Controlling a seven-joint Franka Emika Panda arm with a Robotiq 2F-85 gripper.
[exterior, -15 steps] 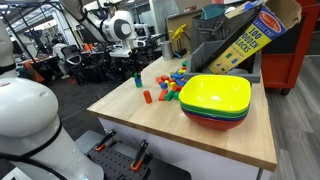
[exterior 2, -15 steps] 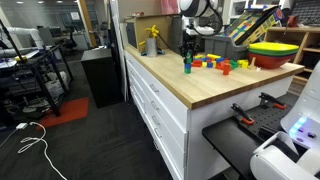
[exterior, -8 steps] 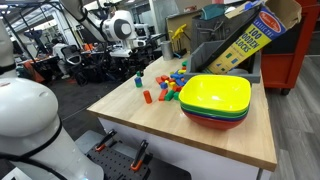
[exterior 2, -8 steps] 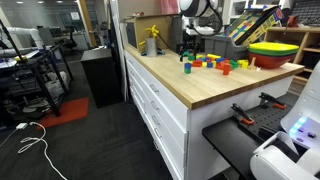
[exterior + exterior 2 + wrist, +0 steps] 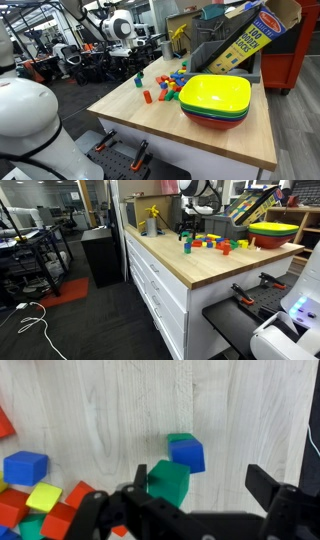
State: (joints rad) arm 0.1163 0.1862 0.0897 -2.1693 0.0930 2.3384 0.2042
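We see a long wooden desk (image 5: 150, 125) in both exterior views (image 5: 185, 272), with drawers down its front. The white arm (image 5: 118, 28) reaches in over its far end. A tall cardboard box (image 5: 243, 42) printed with wood-block lettering leans at the back of the desk. In front of the box sits a stack of bowls (image 5: 214, 112), yellow on top with green, red and blue rims showing below.

Between the bowls and the arm lies a loose pile of blocks (image 5: 172, 86) in red, yellow, blue and green. It also shows at the lower left of the wrist view (image 5: 38, 500). One red block (image 5: 147, 97) stands alone nearer the desk edge.

Apart from the pile, near the desk's far corner, a small upright stack stands right under the tool (image 5: 134, 62), also seen in an exterior view (image 5: 187, 229).

In the wrist view the tool (image 5: 198, 474) is released, its jaws spread wide. The green block (image 5: 168, 481) sits between them, just beside the finger on the left of that view and well apart from the one on the right. The blue block (image 5: 187, 455) touches the green one's far side. We see a sliver of green past the blue block. From this view we cannot tell how they are stacked.
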